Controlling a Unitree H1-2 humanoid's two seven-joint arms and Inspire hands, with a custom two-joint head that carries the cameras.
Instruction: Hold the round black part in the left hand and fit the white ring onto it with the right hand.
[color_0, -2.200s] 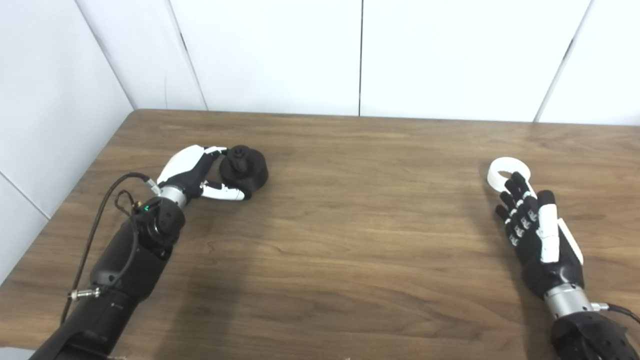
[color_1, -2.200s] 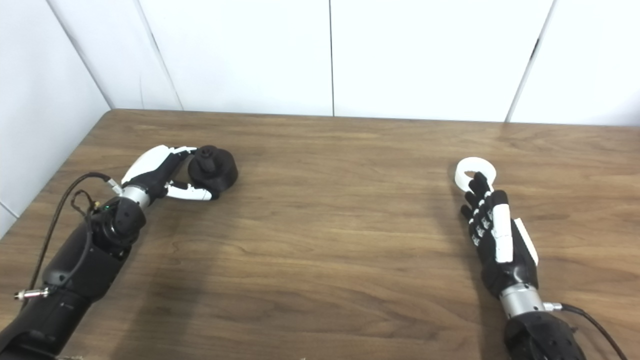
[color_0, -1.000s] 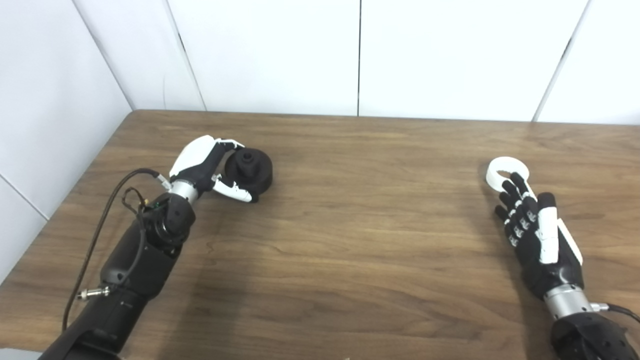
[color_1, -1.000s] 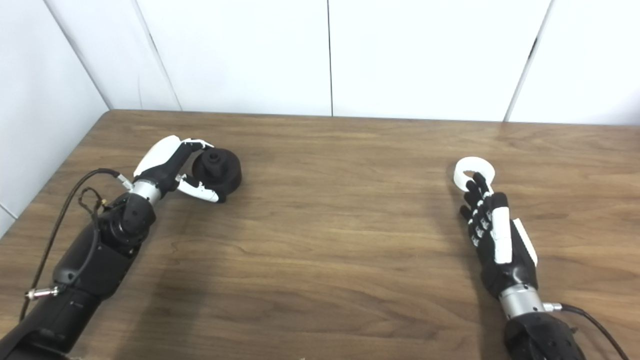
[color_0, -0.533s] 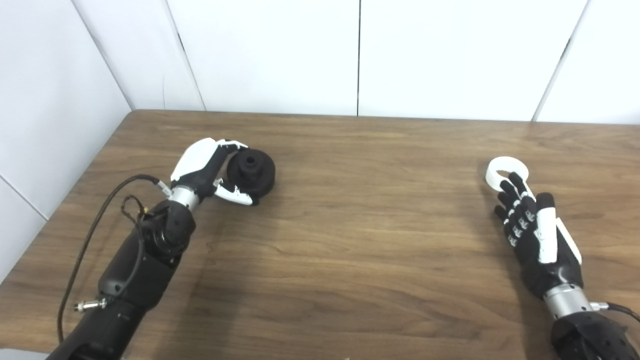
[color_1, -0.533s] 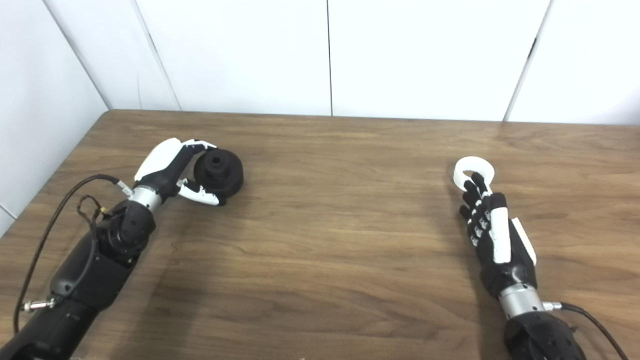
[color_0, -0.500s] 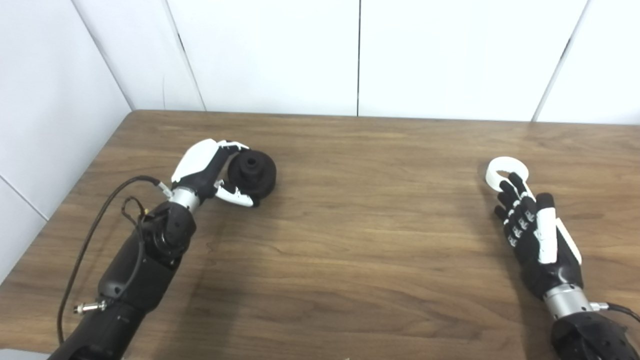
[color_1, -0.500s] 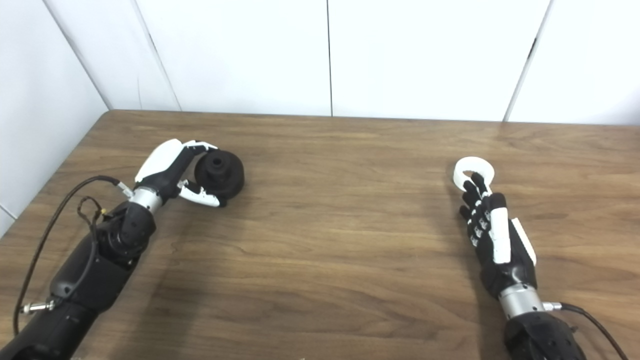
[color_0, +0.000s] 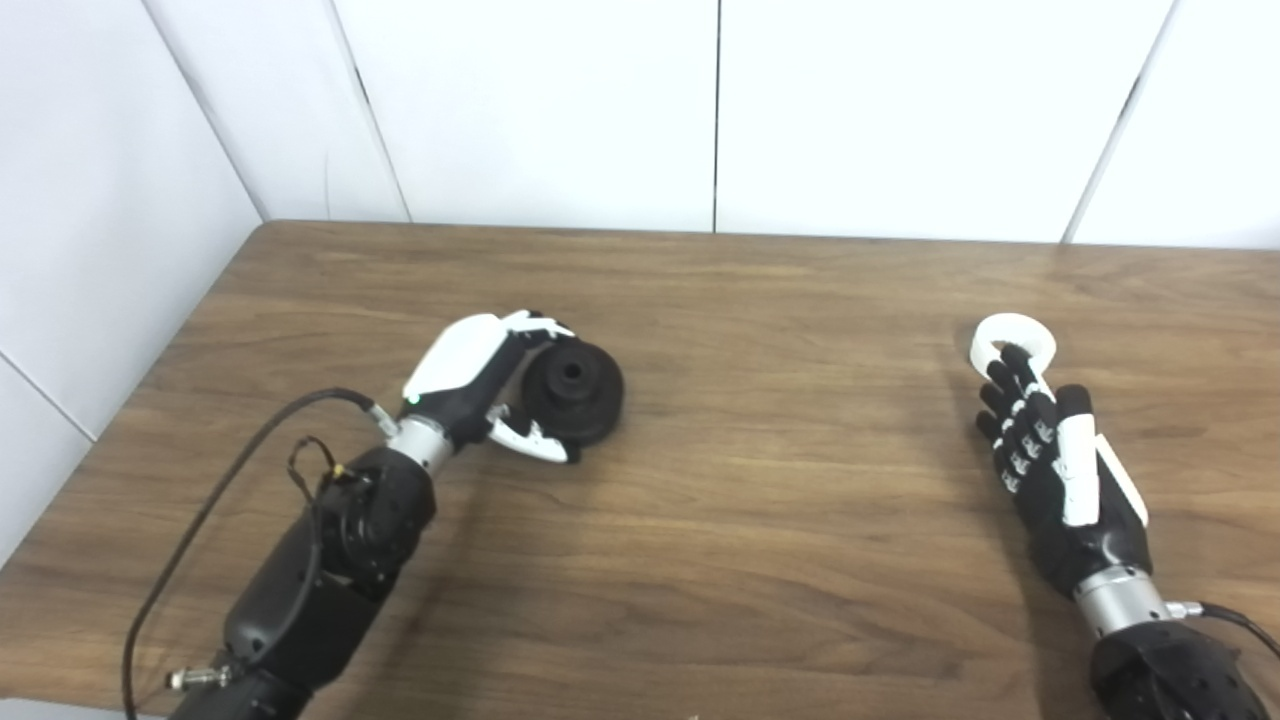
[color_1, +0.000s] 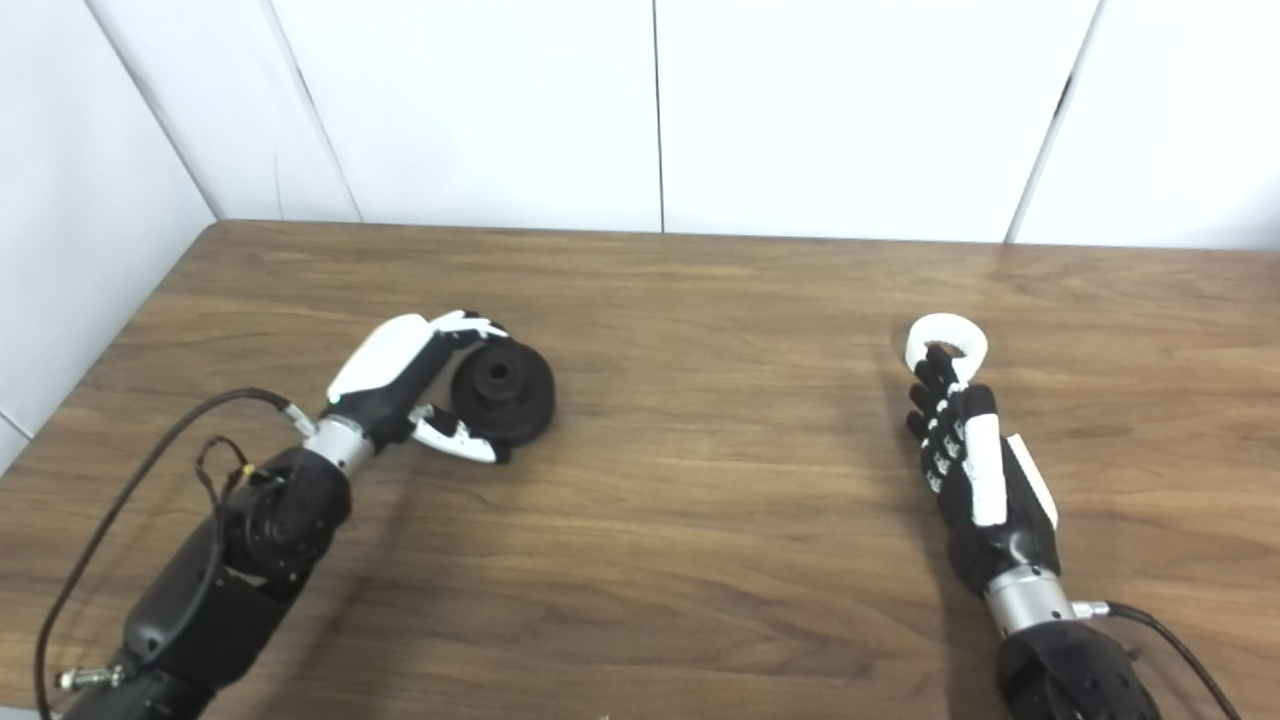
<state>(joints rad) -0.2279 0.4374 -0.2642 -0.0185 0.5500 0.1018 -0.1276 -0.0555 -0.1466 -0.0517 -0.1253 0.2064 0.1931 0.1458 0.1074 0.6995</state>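
Left hand carrying black part inward, white ring unmoved

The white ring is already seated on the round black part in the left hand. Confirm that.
Not so. In the left eye view the white ring lies on the table by the right hand, far from the round black part held in the left hand.

I see the black part on the left side of the surface. It is round, with a hole in the middle, and the hole faces up. My left hand holds it. The ring is white and lies flat, far to the right.
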